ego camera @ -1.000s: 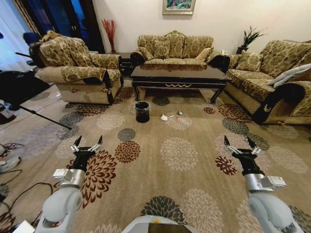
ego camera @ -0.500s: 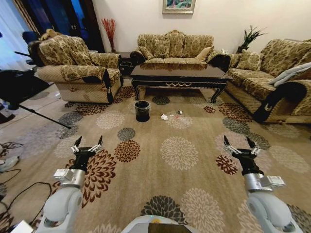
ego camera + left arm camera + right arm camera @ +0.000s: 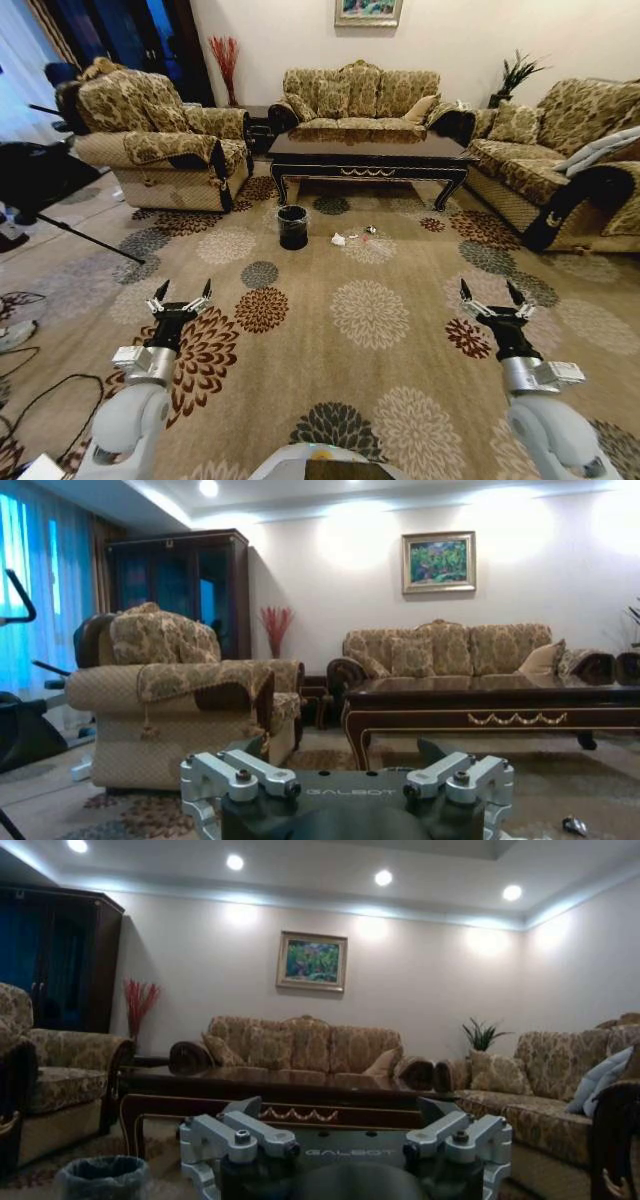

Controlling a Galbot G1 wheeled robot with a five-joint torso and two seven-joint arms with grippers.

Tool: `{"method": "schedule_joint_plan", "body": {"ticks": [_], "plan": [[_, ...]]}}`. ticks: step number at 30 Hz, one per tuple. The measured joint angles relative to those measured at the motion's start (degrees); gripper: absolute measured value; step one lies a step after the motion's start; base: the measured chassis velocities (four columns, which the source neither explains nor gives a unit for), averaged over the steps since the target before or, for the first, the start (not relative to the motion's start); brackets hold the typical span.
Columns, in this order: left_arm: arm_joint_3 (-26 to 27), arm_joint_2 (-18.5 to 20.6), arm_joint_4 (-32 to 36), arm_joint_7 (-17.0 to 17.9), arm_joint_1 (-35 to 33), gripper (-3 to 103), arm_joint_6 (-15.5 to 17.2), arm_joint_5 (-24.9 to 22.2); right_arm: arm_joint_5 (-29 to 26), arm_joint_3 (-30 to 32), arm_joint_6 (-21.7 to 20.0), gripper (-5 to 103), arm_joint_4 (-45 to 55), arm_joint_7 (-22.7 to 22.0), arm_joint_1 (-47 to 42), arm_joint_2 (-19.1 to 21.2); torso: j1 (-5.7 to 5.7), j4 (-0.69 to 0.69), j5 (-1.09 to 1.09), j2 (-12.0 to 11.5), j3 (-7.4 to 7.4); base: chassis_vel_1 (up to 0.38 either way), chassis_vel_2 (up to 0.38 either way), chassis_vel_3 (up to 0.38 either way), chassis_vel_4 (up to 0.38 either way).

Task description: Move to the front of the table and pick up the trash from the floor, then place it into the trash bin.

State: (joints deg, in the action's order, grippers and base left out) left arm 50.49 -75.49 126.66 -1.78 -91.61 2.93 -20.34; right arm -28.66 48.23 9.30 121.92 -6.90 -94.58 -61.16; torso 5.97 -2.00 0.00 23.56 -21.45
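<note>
The trash lies on the floor just beside the trash bin, before the coffee table. Both left gripper and right gripper hold jaws apart; drive straight, stopping short of the bin.

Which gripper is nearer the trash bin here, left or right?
Left. The trash bin stands far ahead by the table. The left gripper is short of it and slightly left; the right gripper is well off to its right. Both jaws open.
</note>
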Motion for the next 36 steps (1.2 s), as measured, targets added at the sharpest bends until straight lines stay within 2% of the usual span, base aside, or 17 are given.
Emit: {"method": "schedule_joint_plan", "body": {"ticks": [36], "plan": [[0.36,-0.96,1.50,-0.16,-1.04,100,-0.24,0.00,-0.66,-0.04,-0.33,100,0.76,-0.26,-0.31,0.22,-1.96,0.00,0.00,-5.65,3.69,0.000,0.000,0.000,0.000]]}}
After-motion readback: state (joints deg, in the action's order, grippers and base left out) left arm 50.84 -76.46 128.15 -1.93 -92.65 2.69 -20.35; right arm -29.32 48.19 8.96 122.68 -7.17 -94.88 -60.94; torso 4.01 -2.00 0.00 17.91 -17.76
